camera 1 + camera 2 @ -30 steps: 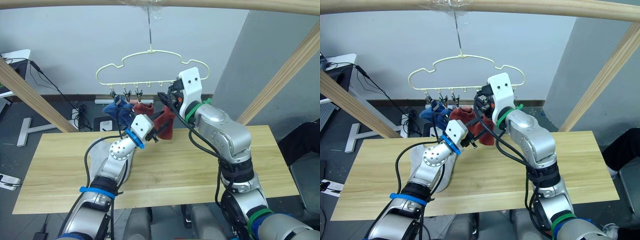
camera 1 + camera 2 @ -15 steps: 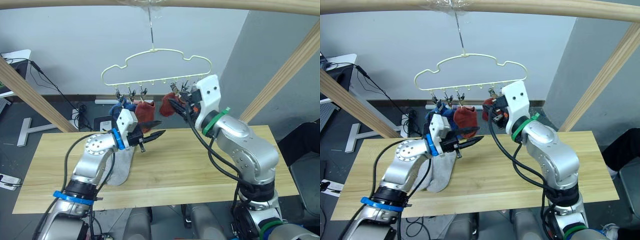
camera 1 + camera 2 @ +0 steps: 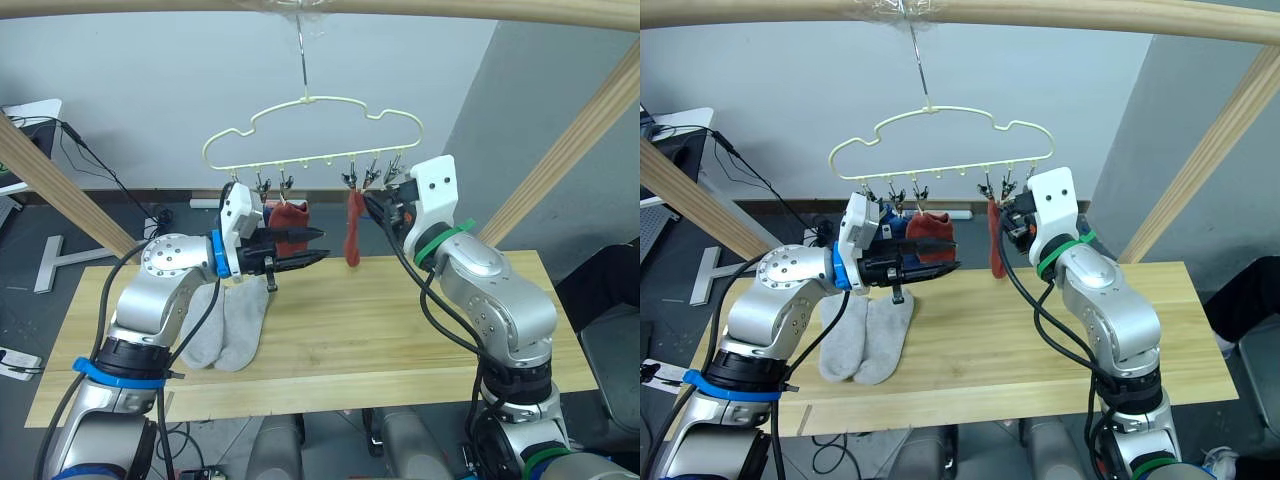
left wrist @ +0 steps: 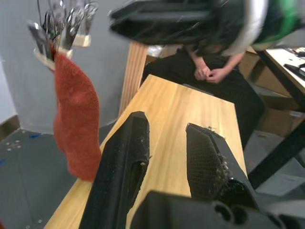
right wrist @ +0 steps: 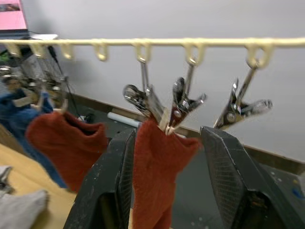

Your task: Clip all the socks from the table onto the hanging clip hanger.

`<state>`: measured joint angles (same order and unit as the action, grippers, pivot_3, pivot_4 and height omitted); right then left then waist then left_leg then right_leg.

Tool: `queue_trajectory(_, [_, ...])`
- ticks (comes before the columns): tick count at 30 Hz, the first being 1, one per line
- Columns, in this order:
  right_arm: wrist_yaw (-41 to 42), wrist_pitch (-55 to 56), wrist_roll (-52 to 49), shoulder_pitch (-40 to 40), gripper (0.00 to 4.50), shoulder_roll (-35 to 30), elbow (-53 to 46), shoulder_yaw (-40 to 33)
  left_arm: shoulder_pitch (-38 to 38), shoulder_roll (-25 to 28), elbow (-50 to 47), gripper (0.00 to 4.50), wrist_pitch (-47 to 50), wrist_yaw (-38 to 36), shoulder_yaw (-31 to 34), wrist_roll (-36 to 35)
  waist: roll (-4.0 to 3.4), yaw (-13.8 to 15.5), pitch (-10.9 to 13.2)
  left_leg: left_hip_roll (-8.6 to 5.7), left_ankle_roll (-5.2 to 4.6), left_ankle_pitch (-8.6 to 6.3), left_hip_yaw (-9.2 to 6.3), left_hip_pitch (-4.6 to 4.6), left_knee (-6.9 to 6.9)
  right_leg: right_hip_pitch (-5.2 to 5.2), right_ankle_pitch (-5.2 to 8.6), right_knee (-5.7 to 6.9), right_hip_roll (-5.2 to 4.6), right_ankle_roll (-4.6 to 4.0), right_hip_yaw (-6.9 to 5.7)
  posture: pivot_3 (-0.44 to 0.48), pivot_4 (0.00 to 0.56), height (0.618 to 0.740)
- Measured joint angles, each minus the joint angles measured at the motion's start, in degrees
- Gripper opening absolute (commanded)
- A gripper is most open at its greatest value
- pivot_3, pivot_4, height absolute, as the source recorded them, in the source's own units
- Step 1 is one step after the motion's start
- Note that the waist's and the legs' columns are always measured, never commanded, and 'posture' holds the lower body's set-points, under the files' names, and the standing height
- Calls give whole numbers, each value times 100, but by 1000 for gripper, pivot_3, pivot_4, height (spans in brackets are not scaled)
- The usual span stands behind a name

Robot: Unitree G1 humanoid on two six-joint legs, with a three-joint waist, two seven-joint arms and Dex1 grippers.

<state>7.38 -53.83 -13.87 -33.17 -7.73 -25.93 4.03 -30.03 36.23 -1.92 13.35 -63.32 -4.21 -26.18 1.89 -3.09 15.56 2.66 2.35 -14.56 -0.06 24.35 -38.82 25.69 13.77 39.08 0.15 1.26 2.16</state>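
The pale yellow clip hanger (image 3: 310, 135) hangs by its hook from the top pole. A rust red sock (image 3: 352, 232) dangles from one of its right-hand clips (image 5: 143, 98). My right gripper (image 3: 383, 205) is open, with one finger on each side of that sock (image 5: 157, 171). A second red sock (image 3: 291, 216) hangs from the left group of clips, with blue socks (image 3: 890, 226) beside it, partly hidden by my left wrist. My left gripper (image 3: 312, 246) is open and empty, held above the table (image 3: 400, 330) in front of the left red sock. Two light grey socks (image 3: 226, 325) lie side by side on the table.
The round wooden frame runs over the hanger (image 3: 450, 10), with slanted poles at the left (image 3: 60, 185) and the right (image 3: 570, 150). A seated person (image 4: 209, 71) shows beyond the table's end in the left wrist view. Cables lie on the floor behind the table.
The right gripper has let go of the red sock, which now hangs straight from its clip. My left arm has drawn back to the left and risen, uncovering the grey socks.
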Motion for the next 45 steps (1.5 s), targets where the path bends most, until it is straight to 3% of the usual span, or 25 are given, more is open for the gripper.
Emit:
queue_trajectory(22, [-128, 861, 379, -762, 1676, 368, 1705, -43, -611, -41, -52, 1659, 551, -82, 7, -65, 0, 30, 0, 0, 0, 0, -1, 2, 0, 2, -1, 1, 2, -1, 0, -14, 230, 711])
queue_trajectory(45, [3, 1537, 509, -1038, 1676, 599, 2356, -2, -779, -137, -221, 1659, 756, 86, 8, -66, 0, 45, 0, 1, 0, 0, 0, 2, 0, 3, -1, 4, 1, -2, 0, -6, 227, 711])
